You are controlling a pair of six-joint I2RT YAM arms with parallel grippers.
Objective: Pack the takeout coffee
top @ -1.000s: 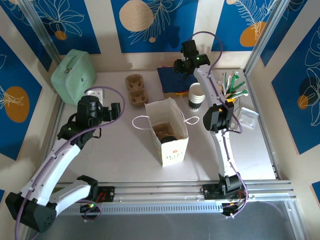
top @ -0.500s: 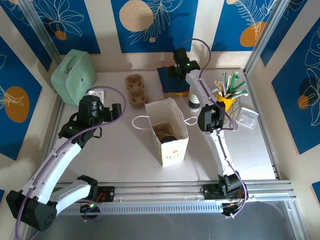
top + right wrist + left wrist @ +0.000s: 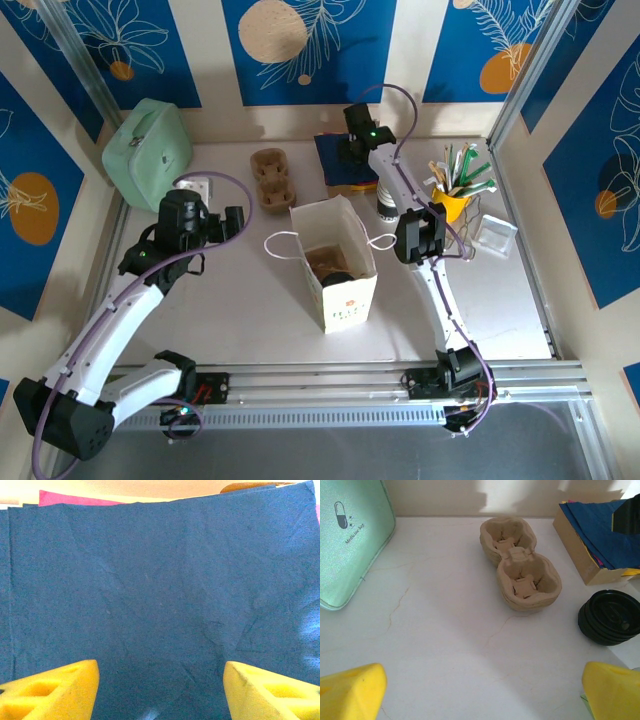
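Left wrist view showed you the left claw wide open, its two yellow fingertips far apart and nothing between them, only bare table. Straight ahead of this claw lay a pulp cup carrier with two wells. Ahead and to the right of the claw stood a stack of black lids, and beyond it a cardboard box with blue paper in it. Ahead and to the left was a green pouch.

In the right wrist view the right claw was also open. Its pads stood apart over a blue napkin which lay flat under and ahead of them. Whether the pads touched the napkin, I could not tell.

In the top external view a white paper bag stood to the right of the left claw and well apart from the right claw, on the side toward the arm bases. Inside the bag you could see a brown insert and a dark round top. This seemed to be the takeout coffee, but it was too small to be sure.
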